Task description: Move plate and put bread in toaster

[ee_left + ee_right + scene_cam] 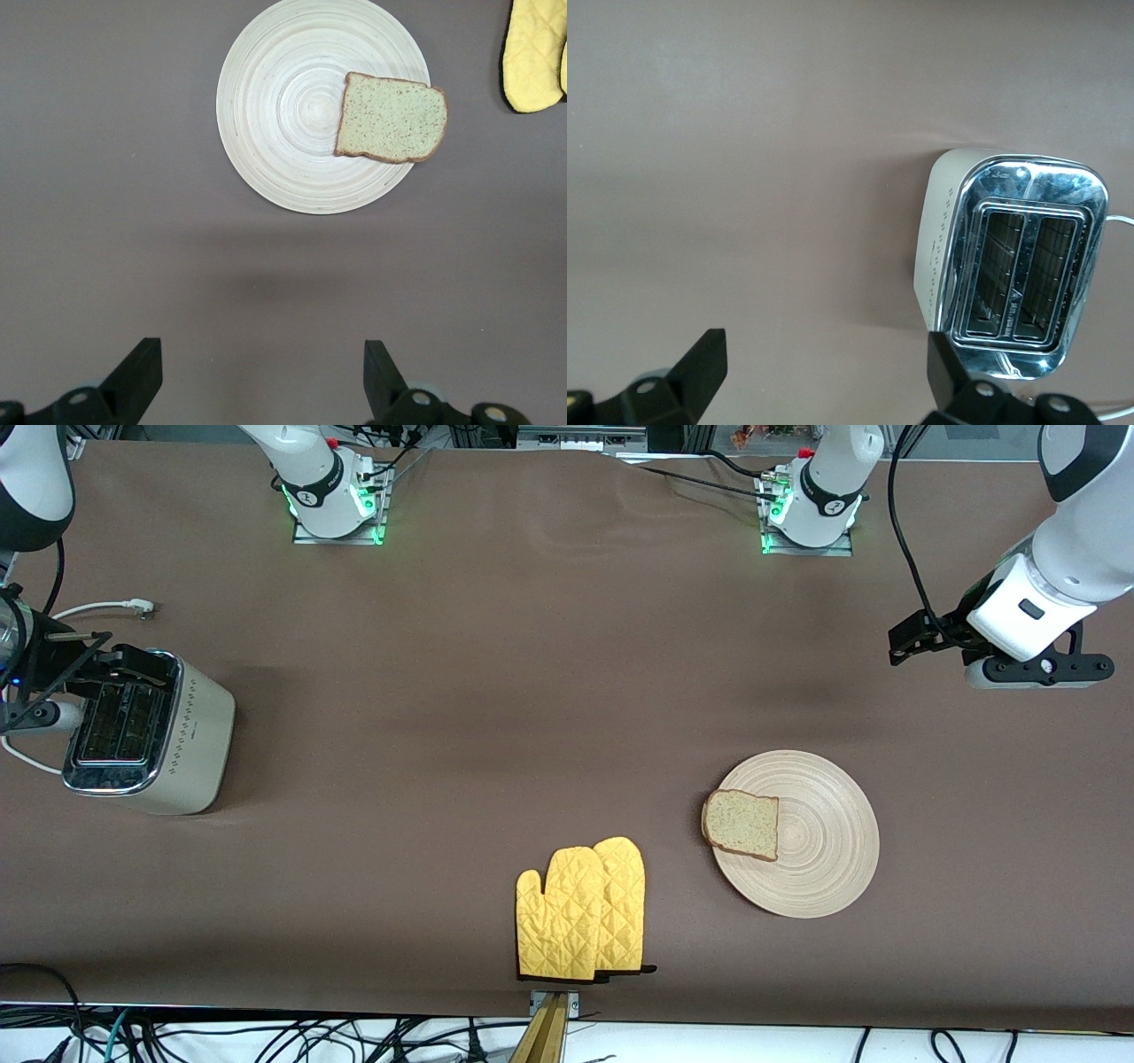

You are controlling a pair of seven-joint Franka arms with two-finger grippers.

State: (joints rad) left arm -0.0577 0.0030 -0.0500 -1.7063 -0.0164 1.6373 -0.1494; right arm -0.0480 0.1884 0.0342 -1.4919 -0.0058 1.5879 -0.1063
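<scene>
The round pale plate (819,841) lies on the brown table toward the left arm's end. The bread (742,824) rests flat on the plate's rim on the side toward the right arm's end, its crust slightly over the edge. The cream toaster (146,731) with its chrome top stands upright at the right arm's end, both slots empty. My left gripper (1045,669) hangs open in the air over bare table; its wrist view shows plate (283,133), bread (392,118) and gripper (263,381). My right gripper (35,713) hangs open beside and above the toaster (1014,266), empty (824,376).
A pair of yellow quilted oven mitts (580,912) lies near the table's front edge, between plate and toaster and nearer the plate; they also show in the left wrist view as mitts (536,53). The toaster's white cord (97,608) trails on the table by the right gripper.
</scene>
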